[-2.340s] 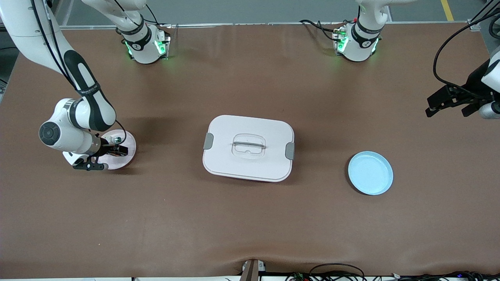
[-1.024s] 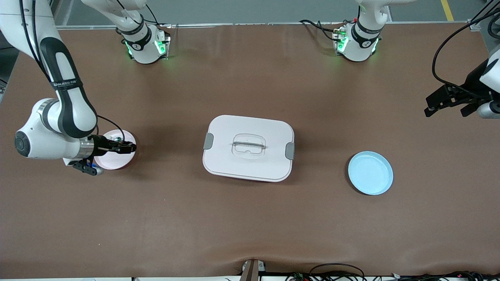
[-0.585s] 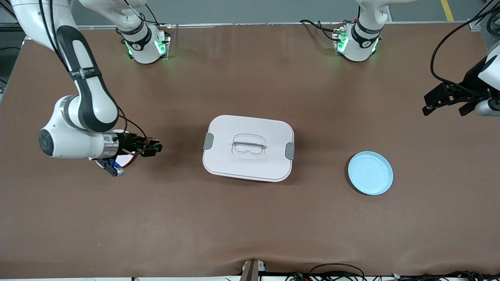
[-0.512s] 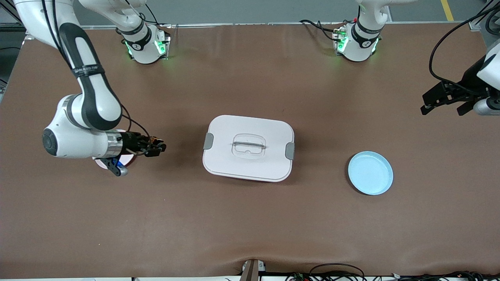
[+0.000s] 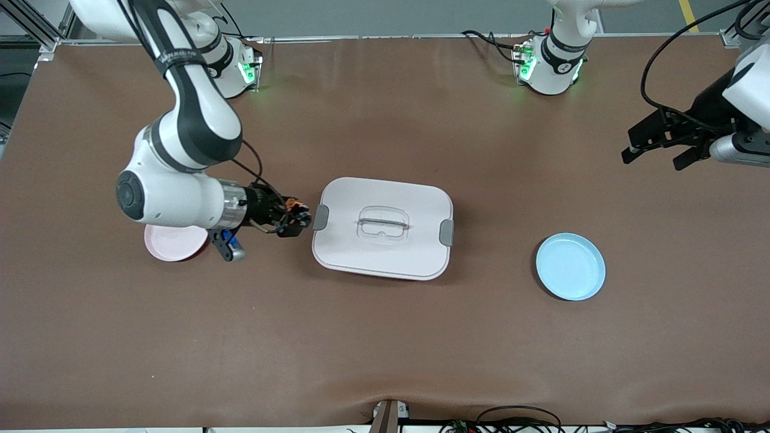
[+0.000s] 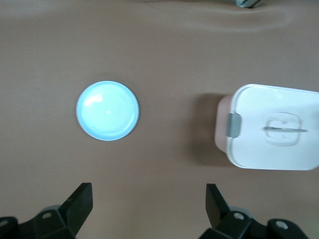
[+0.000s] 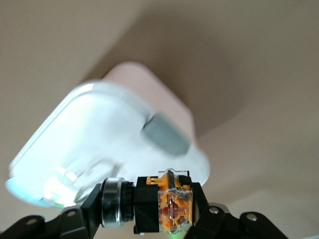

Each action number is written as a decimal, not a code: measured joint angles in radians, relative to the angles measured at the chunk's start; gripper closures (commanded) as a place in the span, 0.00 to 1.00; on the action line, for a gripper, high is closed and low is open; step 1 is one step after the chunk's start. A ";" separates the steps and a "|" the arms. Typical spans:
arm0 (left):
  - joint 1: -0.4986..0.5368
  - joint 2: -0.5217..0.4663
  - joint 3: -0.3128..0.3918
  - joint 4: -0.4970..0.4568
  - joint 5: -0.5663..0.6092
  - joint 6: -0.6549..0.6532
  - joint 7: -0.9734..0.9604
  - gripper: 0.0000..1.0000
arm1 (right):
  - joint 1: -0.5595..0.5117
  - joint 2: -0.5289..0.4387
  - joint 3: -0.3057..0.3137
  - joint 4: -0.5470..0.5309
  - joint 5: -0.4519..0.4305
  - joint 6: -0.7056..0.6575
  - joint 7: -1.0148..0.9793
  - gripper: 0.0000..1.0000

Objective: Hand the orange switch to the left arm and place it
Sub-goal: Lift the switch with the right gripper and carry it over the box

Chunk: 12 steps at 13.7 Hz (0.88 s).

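**Asker:** Brown matting covers the table [image 5: 385,337], I gather. What sits on it, and what stands in the way?

**Describer:** A large white box [image 5: 382,228] sits at the middle of the table. It is a rounded rectangle with smooth, glossy plastic, grey latches on its two short sides, and a clear recessed handle in the lid. It lies between the two plates. A small round pink plate [image 5: 171,243] rests toward the right arm's end, partly covered by that arm. A small round pale blue plate [image 5: 570,266], shallow with a raised rim, rests toward the left arm's end.

**Asker:** Where is the orange switch?

**Describer:** The right gripper [image 5: 295,218] is clenched around the orange switch [image 5: 291,207], up in the air just beside the box's grey latch at the right arm's end. In the right wrist view the switch [image 7: 172,204] shows a black body, a translucent orange block, and a silver ring.

**Asker:** And the other arm?

**Describer:** The left gripper [image 5: 656,150] waits in the air over bare matting at the left arm's end, well apart from the box. Its black fingers [image 6: 79,204] are spread wide, holding nothing.
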 measured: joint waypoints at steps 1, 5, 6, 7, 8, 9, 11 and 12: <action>0.000 0.000 -0.011 0.000 -0.010 0.000 0.000 0.00 | 0.021 0.001 0.000 0.022 0.008 0.000 0.045 1.00; 0.002 0.000 -0.025 0.000 -0.121 -0.002 -0.001 0.00 | 0.085 0.021 -0.001 0.083 0.018 0.038 0.190 1.00; 0.004 0.001 -0.024 -0.001 -0.152 -0.002 -0.001 0.00 | 0.092 0.028 -0.001 0.097 0.023 0.048 0.218 1.00; 0.004 0.004 -0.023 -0.002 -0.178 -0.002 -0.002 0.00 | 0.100 0.034 -0.001 0.114 0.037 0.058 0.245 1.00; 0.003 0.009 -0.024 -0.003 -0.201 -0.002 -0.002 0.00 | 0.111 0.040 -0.001 0.132 0.052 0.069 0.274 1.00; 0.002 0.016 -0.024 -0.003 -0.228 -0.002 -0.002 0.00 | 0.126 0.046 -0.001 0.150 0.063 0.088 0.304 1.00; 0.001 0.036 -0.024 -0.004 -0.287 0.005 -0.002 0.00 | 0.167 0.067 -0.001 0.181 0.072 0.152 0.374 1.00; 0.000 0.047 -0.026 -0.006 -0.313 0.017 -0.002 0.00 | 0.186 0.080 0.000 0.197 0.074 0.186 0.409 1.00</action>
